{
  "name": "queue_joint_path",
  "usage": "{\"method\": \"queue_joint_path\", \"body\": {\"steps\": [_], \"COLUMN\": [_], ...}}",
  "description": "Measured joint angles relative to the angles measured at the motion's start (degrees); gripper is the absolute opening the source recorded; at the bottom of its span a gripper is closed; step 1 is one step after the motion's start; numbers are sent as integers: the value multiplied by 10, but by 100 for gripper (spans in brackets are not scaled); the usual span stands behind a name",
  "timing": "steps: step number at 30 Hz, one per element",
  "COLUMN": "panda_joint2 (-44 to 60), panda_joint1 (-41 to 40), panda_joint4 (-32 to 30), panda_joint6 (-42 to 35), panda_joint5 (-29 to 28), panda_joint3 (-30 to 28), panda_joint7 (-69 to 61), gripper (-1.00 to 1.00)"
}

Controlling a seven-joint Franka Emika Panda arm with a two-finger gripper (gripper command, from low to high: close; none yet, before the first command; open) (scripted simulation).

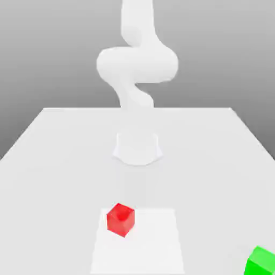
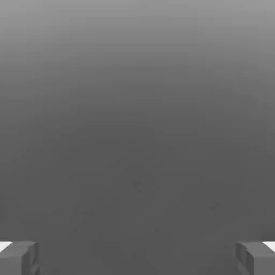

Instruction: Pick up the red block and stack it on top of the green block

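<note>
The desk (image 1: pixel 70 177) ran back to a straight far edge behind the arm's base (image 1: pixel 137 149), its sides slanting outward toward me. A wide bare stretch lay between the red block (image 1: pixel 121 219) and the green block (image 1: pixel 261 261), and another between the red block and the exterior view's left side. The green block was cut off at the exterior view's lower right corner, and the arm (image 1: pixel 137 62) ran out at the top; its pale parts blended together. The fingers (image 2: pixel 137 259) stood wide apart, nothing between them. The red block, a plain bright cube with darker shading on one face, sat turned cornerwise on the white patch (image 1: pixel 145 250), near its far edge.
</note>
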Motion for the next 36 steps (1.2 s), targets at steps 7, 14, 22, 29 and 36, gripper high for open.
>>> {"method": "queue_joint_path", "body": {"steps": [7,14,22,29,36], "panda_joint2": [147,300,469,544,492], "panda_joint1": [-31,-58,-70,-65,-69], "panda_joint4": [-98,-199,-256,-246,-253], "panda_joint6": [94,191,314,378,334], "panda_joint5": [9,8,-10,-17,-13], "panda_joint3": [10,19,13,6,11], "panda_joint7": [73,155,221,227,224], "gripper": [0,0,0,-100,-100]}}
